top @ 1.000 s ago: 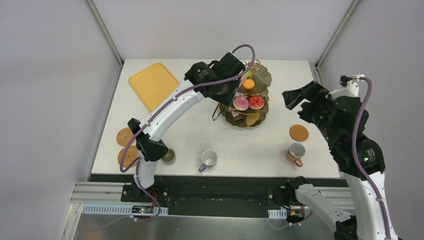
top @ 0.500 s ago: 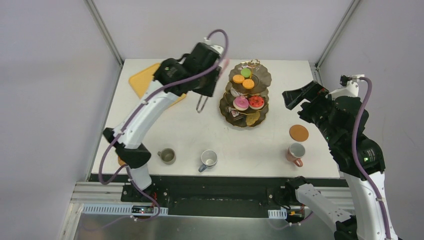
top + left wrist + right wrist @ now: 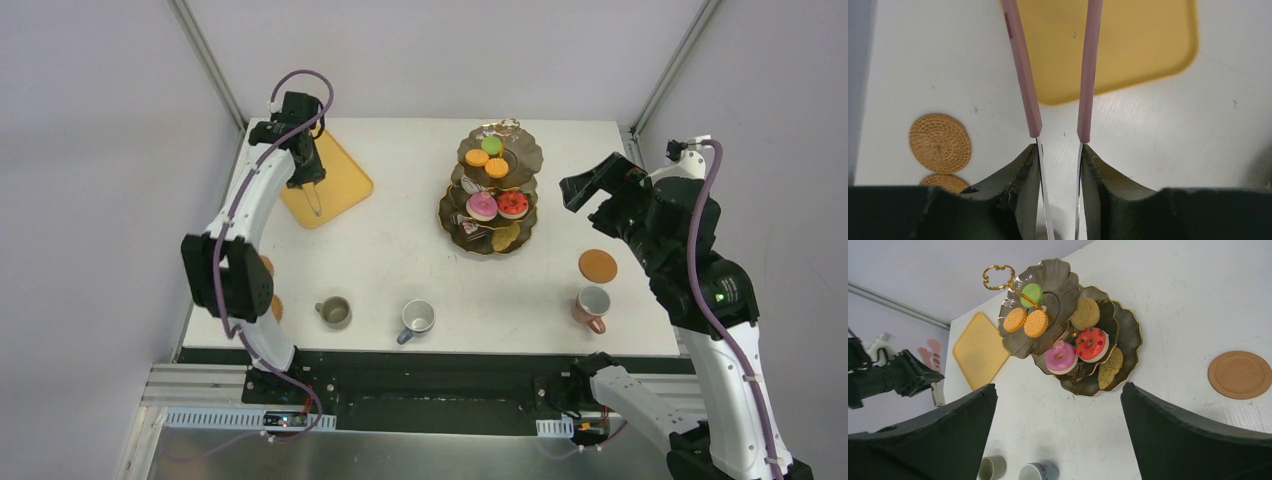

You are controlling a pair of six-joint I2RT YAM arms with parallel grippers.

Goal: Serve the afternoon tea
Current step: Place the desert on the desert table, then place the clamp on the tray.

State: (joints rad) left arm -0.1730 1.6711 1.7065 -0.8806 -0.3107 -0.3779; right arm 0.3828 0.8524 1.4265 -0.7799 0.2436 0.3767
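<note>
The tongs [image 3: 1020, 75] are clenched in the left end effector [image 3: 1060, 150], which is pinched on the bare steel blades just below the pink sleeves. They are held over the yellow tray [image 3: 1143, 45] at 10 o'clock on the bench [image 3: 400, 250]. Slick metal is being squeezed there, so a twist or slide in the grip is judged possible. If the tongs are let go from height, the springy arms could be bounced off the tray's shallow, rounded lip.

The right end effector [image 3: 1056, 405] is spread wide with nothing held, at 3 o'clock beside the stand [image 3: 1137, 337]. That stand, at 1 o'clock, is built of three dark, scalloped, gold-edged tiers on a thin post, so it could be tipped by a nudge. It is loaded with glossy doughnuts [image 3: 1060, 356] and ridged macarons [image 3: 1036, 323].

Three glazed mugs [image 3: 418, 317] are lined along 6 o'clock, none yet on a coaster. Woven coasters [image 3: 940, 143] are seen at 8 o'clock, and a smooth coaster [image 3: 598, 266] at 4.
</note>
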